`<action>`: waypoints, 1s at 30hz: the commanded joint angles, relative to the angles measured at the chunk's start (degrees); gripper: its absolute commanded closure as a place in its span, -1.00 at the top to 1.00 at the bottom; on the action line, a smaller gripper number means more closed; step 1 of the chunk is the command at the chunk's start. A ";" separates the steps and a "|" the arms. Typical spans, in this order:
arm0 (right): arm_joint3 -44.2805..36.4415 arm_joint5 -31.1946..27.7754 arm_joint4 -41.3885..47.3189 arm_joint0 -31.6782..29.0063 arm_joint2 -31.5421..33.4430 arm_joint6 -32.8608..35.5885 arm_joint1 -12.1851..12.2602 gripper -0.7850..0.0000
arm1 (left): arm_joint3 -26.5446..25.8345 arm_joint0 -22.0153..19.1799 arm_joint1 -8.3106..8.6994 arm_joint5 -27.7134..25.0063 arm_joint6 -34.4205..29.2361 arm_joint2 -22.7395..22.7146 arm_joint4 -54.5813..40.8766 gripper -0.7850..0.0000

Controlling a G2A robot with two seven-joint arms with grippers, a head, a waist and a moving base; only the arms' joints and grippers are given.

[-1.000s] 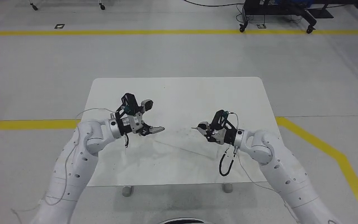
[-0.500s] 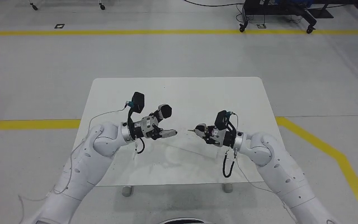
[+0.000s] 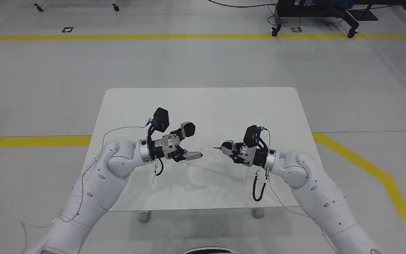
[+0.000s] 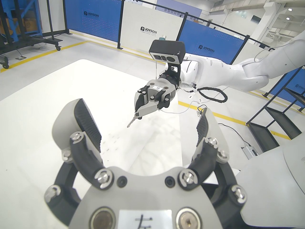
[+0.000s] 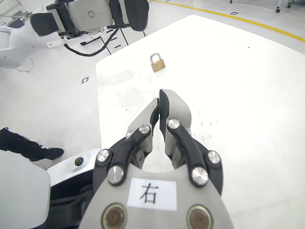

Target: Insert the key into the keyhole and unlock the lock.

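The right claw (image 5: 159,106) is clenched on the key (image 4: 131,121), pinching its head so that the blade projects bare beyond the tips and slants down toward the bench (image 5: 214,77). The left claw (image 4: 143,110) is released, its pads spread wide with nothing between them. It faces the right claw tip to tip, near but apart, above the bench. The padlock (image 5: 157,63) lies flat on the bench ahead of the right claw, well apart from its tips and lower than the left claw, touched by neither. The step in hand appears to be securing the padlock for insertion. Recommended procedure: bring the left claw down over the brass body, clench across its flat faces, and leave the shackle (image 5: 155,56) and the bottom face unobstructed. Present the bottom face squarely to the key blade before any advance; a slanted approach risks the blade skating off or twisting in the pads. Padlock appearance: small, brass-coloured rectangular body, with a bright metal shackle that appears seated at both ends and points away from the right claw. The keyhole cannot be made out.
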 commanded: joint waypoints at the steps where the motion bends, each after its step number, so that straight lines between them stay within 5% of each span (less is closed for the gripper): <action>1: 0.00 0.00 0.00 0.00 0.00 0.00 0.00 -1.00 | 0.00 0.00 0.00 0.00 0.00 0.00 -0.23 1.00; 8: -0.12 0.51 3.18 -1.91 2.14 -7.13 -0.02 -1.00 | 0.00 0.00 0.00 0.00 0.00 0.00 -0.23 1.00; 14: 0.93 -7.48 3.87 -7.73 8.73 -19.77 0.79 -1.00 | 0.00 0.00 0.00 0.00 0.00 0.00 -0.23 1.00; 30: 1.28 -11.18 2.45 -9.11 10.69 -20.56 1.19 -1.00 | 0.00 0.10 -0.01 0.25 0.11 0.01 -0.28 1.00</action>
